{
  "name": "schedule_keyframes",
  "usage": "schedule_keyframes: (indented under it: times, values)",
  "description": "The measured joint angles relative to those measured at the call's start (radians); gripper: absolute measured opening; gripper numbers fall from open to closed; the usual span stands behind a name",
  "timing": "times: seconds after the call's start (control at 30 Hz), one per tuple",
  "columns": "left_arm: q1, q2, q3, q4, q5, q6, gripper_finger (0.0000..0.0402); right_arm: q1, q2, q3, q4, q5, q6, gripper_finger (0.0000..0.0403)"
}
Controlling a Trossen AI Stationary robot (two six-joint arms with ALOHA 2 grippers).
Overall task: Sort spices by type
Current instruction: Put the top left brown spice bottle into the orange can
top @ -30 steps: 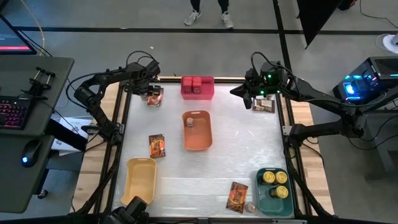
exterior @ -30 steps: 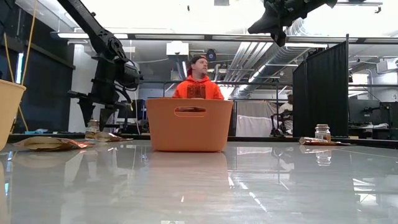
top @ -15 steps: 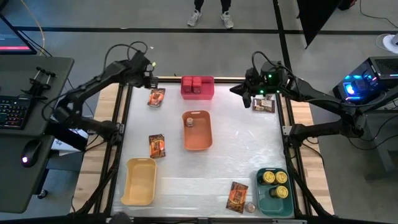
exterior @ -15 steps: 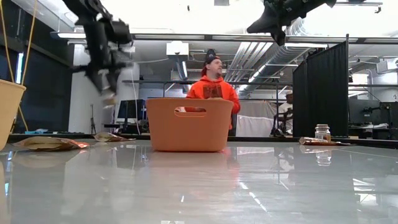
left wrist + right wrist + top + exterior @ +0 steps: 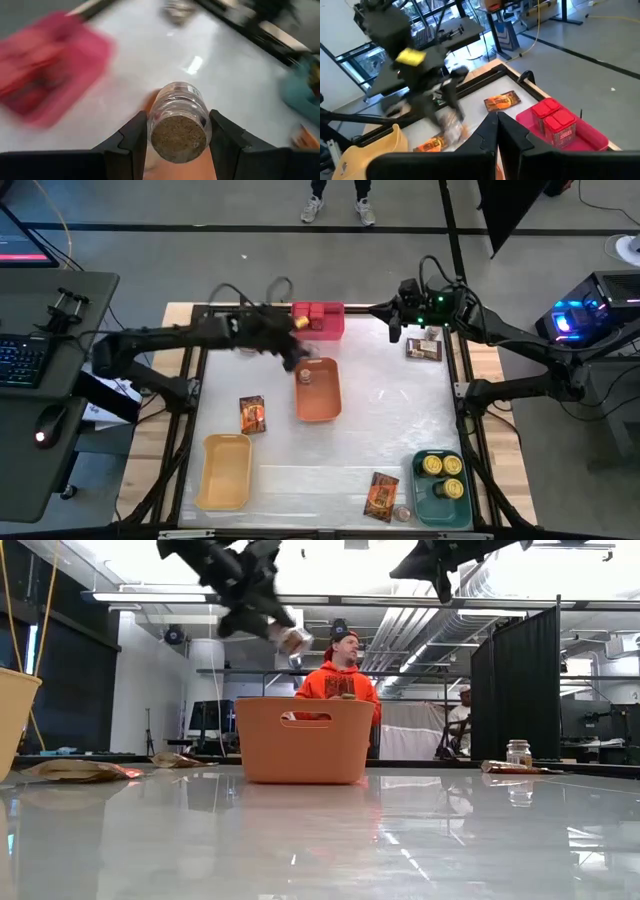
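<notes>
Jar (image 5: 179, 121) in left end effector (image 5: 178, 131)

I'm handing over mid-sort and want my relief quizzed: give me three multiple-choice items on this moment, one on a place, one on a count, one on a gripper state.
1. Where is the left gripper?
A. by the orange bin
B. over the green bin
C. over the yellow bin

2. How many yellow-topped tins sit in the green bin?
A. one
B. three
C. five

3. What is the left gripper doing?
A. open, empty
B. shut on a small jar
C. holding a packet

1 A: it hangs at the orange bin's far end.
2 B: three tops show.
3 B: the small jar sits between its fingers.
</notes>
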Motion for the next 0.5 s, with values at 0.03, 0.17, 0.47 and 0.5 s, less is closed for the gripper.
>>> schedule_keyframes:
  times: [0.03,0.17,0.47,0.5]
  values:
    - [-0.032,0.024,0.004,0.029,0.000,0.022,0.0136,0.000,0.000,0.000,-0.001,-0.007,0.001,0.0000]
    - [-0.110,0.128,0.067,0.021,-0.018,0.103,0.0136,0.000,0.000,0.000,-0.018,-0.038,0.000,0.0000]
    - [-0.137,0.355,0.222,-0.092,-0.051,0.255,0.0137,0.000,0.000,0.000,-0.024,-0.039,0.009,0.0000]
    - [-0.135,0.371,0.236,-0.109,-0.054,0.275,0.0138,0.000,0.000,0.000,-0.024,-0.040,0.009,0.0000]
